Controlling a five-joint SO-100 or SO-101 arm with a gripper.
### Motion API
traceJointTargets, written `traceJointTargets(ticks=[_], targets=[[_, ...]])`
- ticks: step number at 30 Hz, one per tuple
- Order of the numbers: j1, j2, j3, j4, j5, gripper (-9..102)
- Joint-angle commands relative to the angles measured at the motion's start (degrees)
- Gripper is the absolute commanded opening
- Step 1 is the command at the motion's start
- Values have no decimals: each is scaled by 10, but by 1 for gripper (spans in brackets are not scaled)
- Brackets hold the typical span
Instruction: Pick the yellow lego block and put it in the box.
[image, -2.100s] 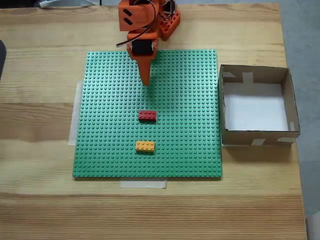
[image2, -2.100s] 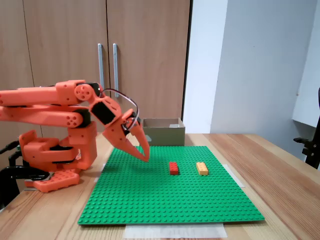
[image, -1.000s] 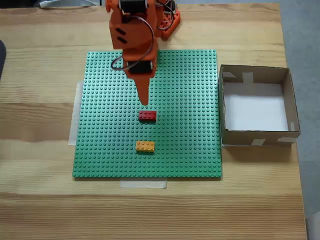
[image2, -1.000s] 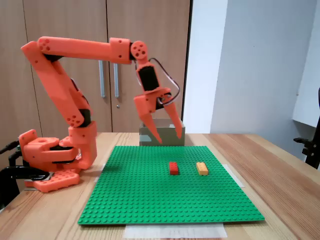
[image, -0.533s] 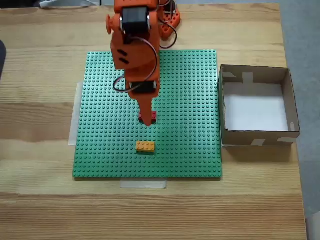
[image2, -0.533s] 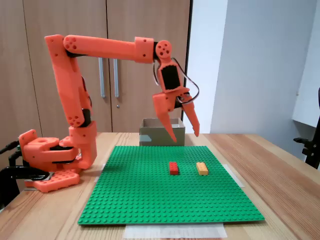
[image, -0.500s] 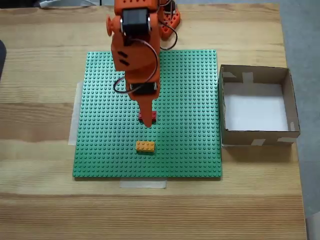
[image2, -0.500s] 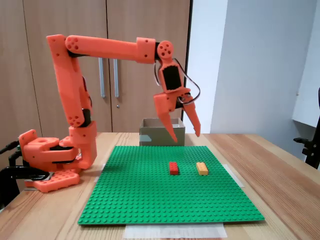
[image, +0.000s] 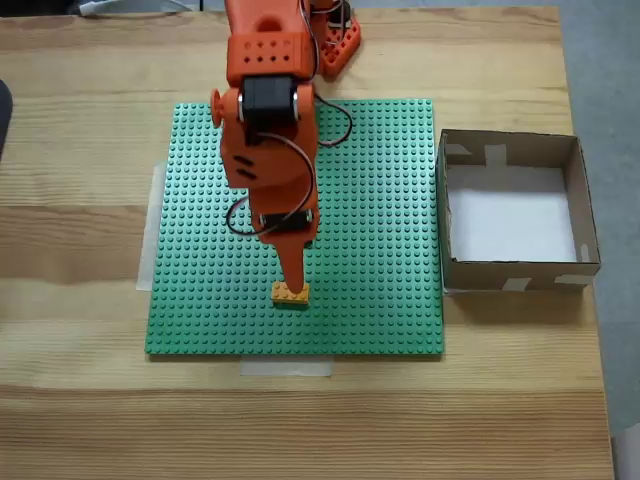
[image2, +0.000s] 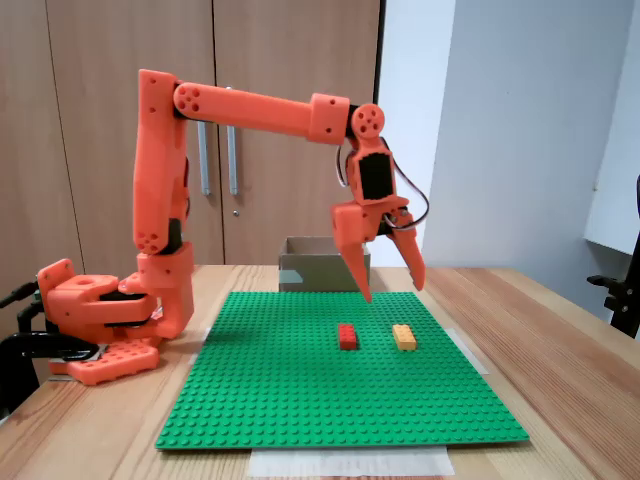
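Observation:
The yellow lego block (image: 290, 296) (image2: 404, 337) sits on the green baseplate (image: 380, 200) (image2: 300, 400), with the red brick (image2: 347, 336) beside it. In both fixed views my orange gripper (image: 296, 284) (image2: 391, 291) hangs open above the two bricks, well clear of the plate, with nothing between its fingers. From above, its tip overlaps the yellow block's top edge and the arm hides the red brick. The box (image: 515, 212) (image2: 322, 262), brown cardboard with a white bottom, stands off the plate's right edge in the view from above.
The arm's orange base (image2: 105, 310) is mounted on the wooden table (image: 80, 400) behind the plate. Pale tape strips (image: 286, 368) hold the plate's edges down. Cabinet doors (image2: 120, 60) stand behind the table.
The arm has stretched further out over the plate, carrying the open gripper from above the red brick to above the yellow block. Both bricks and the box have stayed put.

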Motion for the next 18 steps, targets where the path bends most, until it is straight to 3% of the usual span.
traceJointTargets(ticks=[1,18], targets=[[4,-19,-40,7,-4,31],[18,-149,-134,7,35,28]])
